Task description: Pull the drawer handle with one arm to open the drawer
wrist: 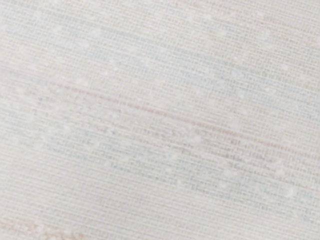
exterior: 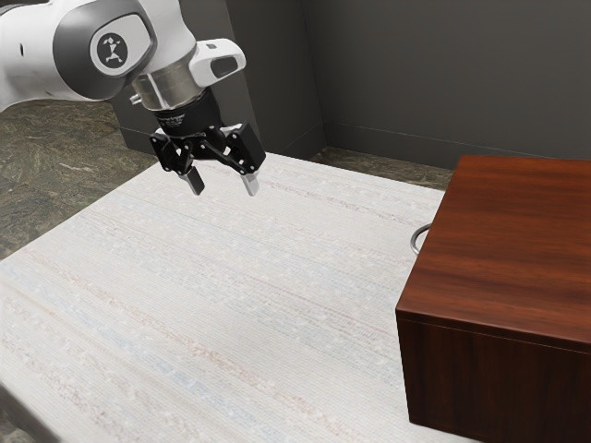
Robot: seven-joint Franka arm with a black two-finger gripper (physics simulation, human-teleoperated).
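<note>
A dark red-brown wooden drawer box [exterior: 503,277] stands on the table at the exterior view's right. Its thin grey metal handle [exterior: 420,238] sticks out from the side that faces the arm, just above the tabletop. My black gripper [exterior: 223,184] hangs open above the table at the upper left, well away from the handle, with nothing between its fingers. Under my hand, the wrist view looks down on pale woven tabletop [wrist: 160,120].
The pale striped tabletop [exterior: 203,305] spreads wide between the gripper and the box. A grey wall [exterior: 416,65] and a stone-patterned floor [exterior: 55,157] lie beyond the table's far edge.
</note>
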